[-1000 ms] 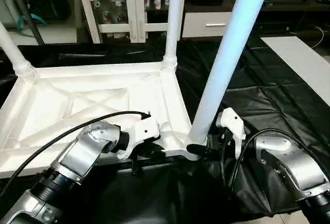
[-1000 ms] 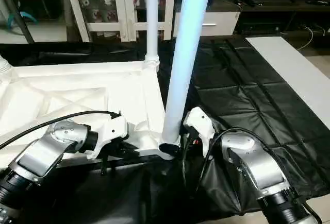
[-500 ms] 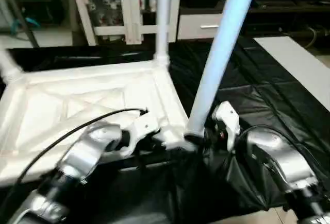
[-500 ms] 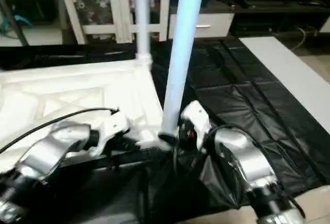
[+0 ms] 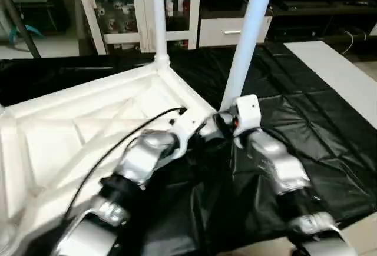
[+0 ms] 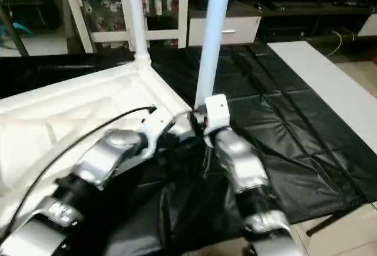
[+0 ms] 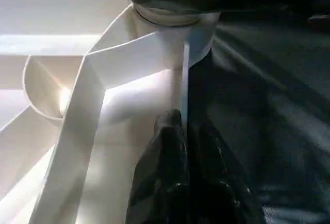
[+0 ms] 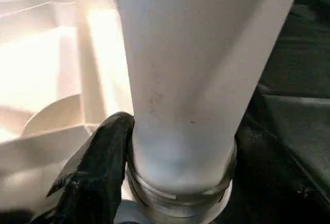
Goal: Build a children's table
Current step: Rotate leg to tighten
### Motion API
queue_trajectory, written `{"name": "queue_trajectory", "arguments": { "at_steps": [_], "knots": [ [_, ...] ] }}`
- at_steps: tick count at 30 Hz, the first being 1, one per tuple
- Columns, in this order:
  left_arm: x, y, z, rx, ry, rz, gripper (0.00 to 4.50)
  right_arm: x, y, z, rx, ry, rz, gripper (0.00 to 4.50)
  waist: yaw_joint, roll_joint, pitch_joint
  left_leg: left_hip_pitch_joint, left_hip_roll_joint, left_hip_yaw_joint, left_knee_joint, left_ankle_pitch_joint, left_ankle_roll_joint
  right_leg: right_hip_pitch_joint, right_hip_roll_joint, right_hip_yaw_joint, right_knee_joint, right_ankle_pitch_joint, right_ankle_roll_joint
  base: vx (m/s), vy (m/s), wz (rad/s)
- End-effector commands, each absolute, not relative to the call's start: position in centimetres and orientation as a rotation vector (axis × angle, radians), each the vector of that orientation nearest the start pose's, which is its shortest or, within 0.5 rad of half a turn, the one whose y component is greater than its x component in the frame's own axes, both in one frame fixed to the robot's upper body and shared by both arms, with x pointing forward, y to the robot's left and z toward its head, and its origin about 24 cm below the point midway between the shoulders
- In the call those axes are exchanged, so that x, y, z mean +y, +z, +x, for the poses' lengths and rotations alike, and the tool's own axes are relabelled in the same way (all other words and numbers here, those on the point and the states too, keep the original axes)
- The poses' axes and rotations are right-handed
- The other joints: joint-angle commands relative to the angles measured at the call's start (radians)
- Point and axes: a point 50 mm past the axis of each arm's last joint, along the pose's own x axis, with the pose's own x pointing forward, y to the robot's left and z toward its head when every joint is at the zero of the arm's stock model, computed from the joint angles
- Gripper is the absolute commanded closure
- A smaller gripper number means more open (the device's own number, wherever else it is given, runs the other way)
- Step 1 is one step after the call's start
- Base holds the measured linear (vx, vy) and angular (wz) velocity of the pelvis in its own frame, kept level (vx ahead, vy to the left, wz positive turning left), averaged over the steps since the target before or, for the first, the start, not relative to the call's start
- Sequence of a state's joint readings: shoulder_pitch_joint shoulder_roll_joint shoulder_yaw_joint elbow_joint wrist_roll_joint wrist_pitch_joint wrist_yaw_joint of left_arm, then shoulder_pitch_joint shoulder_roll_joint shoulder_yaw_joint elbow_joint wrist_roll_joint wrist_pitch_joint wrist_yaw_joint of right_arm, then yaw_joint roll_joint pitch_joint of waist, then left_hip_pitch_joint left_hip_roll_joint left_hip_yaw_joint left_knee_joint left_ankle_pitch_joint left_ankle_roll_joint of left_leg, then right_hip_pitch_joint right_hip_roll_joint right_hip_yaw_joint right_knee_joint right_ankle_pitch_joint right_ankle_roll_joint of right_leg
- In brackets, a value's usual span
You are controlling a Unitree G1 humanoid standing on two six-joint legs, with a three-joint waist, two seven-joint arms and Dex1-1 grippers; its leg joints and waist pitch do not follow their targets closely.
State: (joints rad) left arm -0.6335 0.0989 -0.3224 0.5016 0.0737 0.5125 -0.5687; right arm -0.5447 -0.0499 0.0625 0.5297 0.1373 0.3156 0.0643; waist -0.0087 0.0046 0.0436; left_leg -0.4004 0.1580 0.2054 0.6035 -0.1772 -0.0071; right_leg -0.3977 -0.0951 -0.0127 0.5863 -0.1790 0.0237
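Note:
The children's table lies upside down on the black sheet, its white ribbed tabletop (image 5: 70, 126) facing up. One white tube leg (image 5: 157, 15) stands in the far corner socket. Another leg (image 5: 244, 44) stands in the near corner socket. My right gripper (image 5: 222, 120) is shut around the base of that near leg, with a black finger (image 8: 103, 152) pressed against its collar. My left gripper (image 5: 203, 135) is shut on the tabletop's thin rim (image 7: 184, 69) just beside the same corner, its fingers (image 7: 165, 147) pinching the rim from both sides.
A flat white board (image 5: 336, 67) lies on the black sheet (image 5: 306, 126) to the right. A white glass-door cabinet (image 5: 118, 9) and a low drawer unit stand behind. The sheet's edge and bare floor show at the near right.
The near corner with its leg has moved away from me and the tabletop has swung round. Both arms have stretched forward with it, keeping their holds. The near leg stands more upright.

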Motion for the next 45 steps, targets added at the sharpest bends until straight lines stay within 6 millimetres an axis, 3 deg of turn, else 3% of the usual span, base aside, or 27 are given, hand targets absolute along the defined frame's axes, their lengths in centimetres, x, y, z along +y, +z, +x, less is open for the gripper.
{"name": "queue_trajectory", "arguments": {
  "at_steps": [1, 3, 4, 7, 8, 10, 11, 15, 16, 19, 20, 27, 28, 30, 33, 34, 36, 37, 41, 44, 45],
  "knots": [
    [6.4, 5.8, 33.9, 0.451, -0.753, 0.341, 4.5, -10.4, 2.0, 33.6, 0.432, 0.219, 0.018, 1.82, -0.004, -0.004, -0.06, 0.038, 0.055, -0.045, -0.092, -0.433, -0.062, 0.007, -0.039, 0.011, -0.081, -0.365, -0.152, 0.0, 0.0, 0.0],
    [6.4, 5.8, 33.9, 0.451, -0.756, 0.341, 4.5, -10.2, 2.1, 33.6, 0.426, 0.224, 0.027, 1.82, -0.004, -0.003, -0.061, 0.035, 0.056, -0.044, -0.093, -0.422, -0.056, 0.009, -0.039, 0.011, -0.08, -0.336, -0.157, 0.0, 0.0, 0.0],
    [6.6, 5.8, 33.8, 0.447, -0.785, 0.352, 4.5, -10.1, 2.5, 33.7, 0.394, 0.258, 0.038, 1.82, -0.003, 0.004, -0.06, 0.038, 0.056, -0.043, -0.093, -0.417, -0.056, 0.008, -0.038, 0.012, -0.078, -0.317, -0.162, 0.0, 0.0, 0.0],
    [6.8, 5.8, 33.5, 0.443, -0.818, 0.362, 4.5, -10.2, 3.1, 33.7, 0.359, 0.302, 0.057, 1.82, -0.004, -0.001, -0.06, 0.036, 0.056, -0.041, -0.094, -0.415, -0.049, 0.011, -0.038, 0.012, -0.079, -0.305, -0.168, 0.0, 0.0, 0.0],
    [6.9, 5.8, 33.4, 0.442, -0.837, 0.361, 4.5, -10.3, 3.5, 33.6, 0.34, 0.32, 0.064, 1.82, -0.005, 0.015, -0.061, 0.038, 0.056, -0.04, -0.093, -0.415, -0.05, 0.012, -0.036, 0.014, -0.078, -0.283, -0.172, 0.0, 0.0, 0.0],
    [7.1, 5.8, 33.0, 0.443, -0.878, 0.365, 4.5, -10.9, 4.3, 33.5, 0.304, 0.334, 0.057, 1.12, -0.003, 0.004, -0.062, 0.035, 0.056, -0.038, -0.092, -0.398, -0.036, 0.016, -0.038, 0.013, -0.079, -0.285, -0.177, 0.0, 0.0, 0.0],
    [7.2, 5.7, 32.8, 0.445, -0.896, 0.369, 4.5, -11.1, 4.5, 33.3, 0.296, 0.351, 0.056, 1.12, 0.001, 0.004, -0.063, 0.037, 0.057, -0.035, -0.09, -0.375, -0.027, 0.013, -0.039, 0.016, -0.078, -0.277, -0.181, 0.0, 0.0, 0.0],
    [8.1, 5.1, 32.1, 0.476, -0.933, 0.392, 4.5, -11.7, 5.2, 32.4, 0.297, 0.448, 0.063, 0.78, 0.003, 0.001, -0.064, 0.029, 0.06, -0.035, -0.09, -0.327, -0.008, 0.022, -0.04, 0.015, -0.074, -0.27, -0.185, 0.0, 0.0, 0.0],
    [8.5, 5.0, 31.5, 0.483, -0.987, 0.4, 4.5, -12.3, 5.7, 31.6, 0.32, 0.53, 0.079, 0.71, 0.005, -0.009, -0.063, 0.027, 0.062, -0.034, -0.09, -0.292, 0.006, 0.025, -0.039, 0.015, -0.071, -0.251, -0.188, 0.0, 0.0, 0.0],
    [8.9, 5.0, 30.9, 0.496, -1.036, 0.409, 4.5, -13.0, 6.2, 30.8, 0.335, 0.612, 0.053, 0.67, 0.011, -0.004, -0.064, 0.028, 0.066, -0.034, -0.09, -0.244, 0.021, 0.027, -0.037, 0.015, -0.063, -0.201, -0.195, 0.0, 0.0, 0.0],
    [9.2, 5.0, 30.5, 0.507, -1.068, 0.418, 4.5, -13.7, 6.6, 30.2, 0.343, 0.674, 0.022, 0.67, 0.014, 0.008, -0.063, 0.03, 0.065, -0.033, -0.089, -0.239, 0.018, 0.024, -0.037, 0.015, -0.062, -0.188, -0.205, 0.0, 0.0, 0.0],
    [9.9, 5.3, 28.7, 0.531, -1.251, 0.46, 4.5, -16.4, 7.7, 28.1, 0.359, 0.899, -0.124, 0.67, 0.023, 0.001, -0.061, 0.036, 0.069, -0.03, -0.088, -0.26, 0.018, 0.026, -0.039, 0.017, -0.062, -0.166, -0.229, 0.0, 0.0, 0.0],
    [9.9, 5.4, 28.4, 0.524, -1.282, 0.467, 4.5, -16.7, 7.7, 27.8, 0.373, 0.926, -0.138, 0.67, 0.024, -0.003, -0.058, 0.035, 0.069, -0.03, -0.09, -0.268, 0.02, 0.026, -0.041, 0.017, -0.063, -0.185, -0.23, 0.0, 0.0, 0.0],
    [10.1, 5.6, 27.9, 0.523, -1.32, 0.473, 4.5, -16.9, 7.7, 27.5, 0.396, 0.972, -0.158, 0.67, 0.027, -0.001, -0.057, 0.037, 0.069, -0.029, -0.09, -0.283, 0.012, 0.022, -0.041, 0.018, -0.065, -0.211, -0.225, 0.0, 0.0, 0.0],
    [10.1, 5.8, 27.7, 0.524, -1.327, 0.475, 4.5, -16.9, 7.3, 27.4, 0.414, 1.001, -0.175, 0.67, 0.032, -0.002, -0.056, 0.04, 0.07, -0.03, -0.091, -0.306, -0.003, 0.018, -0.041, 0.019, -0.066, -0.244, -0.216, 0.0, 0.0, 0.0],
    [10.1, 5.8, 27.7, 0.525, -1.326, 0.472, 4.5, -16.9, 7.2, 27.5, 0.413, 1.002, -0.175, 0.67, 0.036, -0.009, -0.056, 0.04, 0.07, -0.029, -0.09, -0.301, -0.004, 0.017, -0.043, 0.02, -0.066, -0.255, -0.212, 0.0, 0.0, 0.0],
    [9.9, 5.9, 27.6, 0.526, -1.337, 0.464, 4.5, -16.4, 6.9, 27.8, 0.403, 1.026, -0.176, 0.67, 0.038, 0.0, -0.057, 0.041, 0.069, -0.029, -0.091, -0.303, -0.017, 0.015, -0.041, 0.02, -0.067, -0.249, -0.211, 0.0, 0.0, 0.0],
    [9.8, 5.9, 27.5, 0.526, -1.344, 0.462, 4.5, -16.3, 6.8, 27.9, 0.398, 1.032, -0.181, 0.67, 0.037, -0.003, -0.058, 0.04, 0.068, -0.03, -0.09, -0.299, -0.019, 0.016, -0.042, 0.019, -0.065, -0.241, -0.213, 0.0, 0.0, 0.0],
    [9.9, 5.8, 27.5, 0.532, -1.35, 0.477, 4.5, -15.9, 6.4, 28.4, 0.392, 1.026, -0.183, 0.67, 0.041, 0.0, -0.061, 0.04, 0.067, -0.029, -0.088, -0.269, -0.013, 0.019, -0.04, 0.018, -0.059, -0.193, -0.223, 0.0, 0.0, 0.0],
    [10.0, 5.8, 27.4, 0.535, -1.35, 0.475, 4.5, -15.7, 6.1, 28.5, 0.4, 1.036, -0.203, 0.67, 0.041, -0.006, -0.062, 0.037, 0.066, -0.027, -0.084, -0.225, 0.011, 0.025, -0.04, 0.017, -0.053, -0.136, -0.24, 0.0, 0.0, 0.0],
    [10.1, 5.8, 27.5, 0.536, -1.347, 0.477, 4.5, -15.6, 6.0, 28.6, 0.401, 1.037, -0.201, 0.84, 0.042, -0.005, -0.062, 0.037, 0.066, -0.027, -0.084, -0.224, 0.014, 0.025, -0.04, 0.017, -0.054, -0.139, -0.24, 0.0, 0.0, 0.0]
  ]
}}
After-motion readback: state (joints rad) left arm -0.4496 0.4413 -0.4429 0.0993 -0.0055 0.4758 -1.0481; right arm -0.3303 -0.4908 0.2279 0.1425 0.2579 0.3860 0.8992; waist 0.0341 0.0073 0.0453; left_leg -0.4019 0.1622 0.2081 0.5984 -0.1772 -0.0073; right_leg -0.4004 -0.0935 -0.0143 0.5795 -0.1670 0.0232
